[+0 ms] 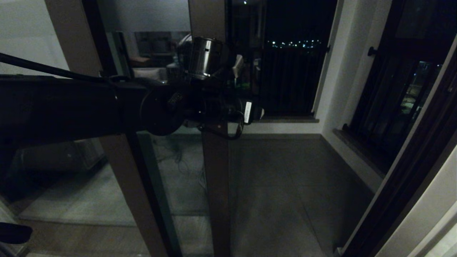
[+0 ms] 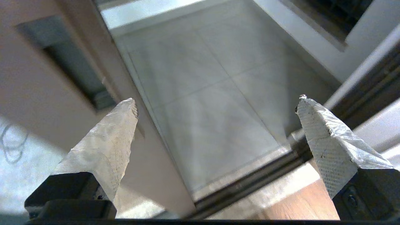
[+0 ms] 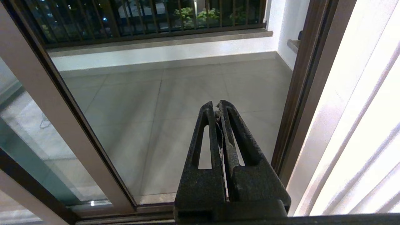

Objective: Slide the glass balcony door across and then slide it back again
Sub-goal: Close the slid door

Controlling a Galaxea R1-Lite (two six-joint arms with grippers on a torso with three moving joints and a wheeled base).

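The glass balcony door (image 1: pixel 214 171) stands part-open, its stile just beside my left gripper (image 2: pixel 215 103), whose fingers are spread and hold nothing. I judge I'm between slides; next, press one finger against the stile. My right gripper (image 3: pixel 217 107) hangs clenched, empty.

**Balcony background**

Grey tiled balcony floor (image 1: pixel 285 185) beyond the doorway. Dark railing bars (image 3: pixel 140 18) above a low white wall (image 3: pixel 162 57); green shrubs (image 3: pixel 200 14) behind the bars. Black-framed side window (image 1: pixel 400 89) at right. Distant city lights (image 1: pixel 291 43).
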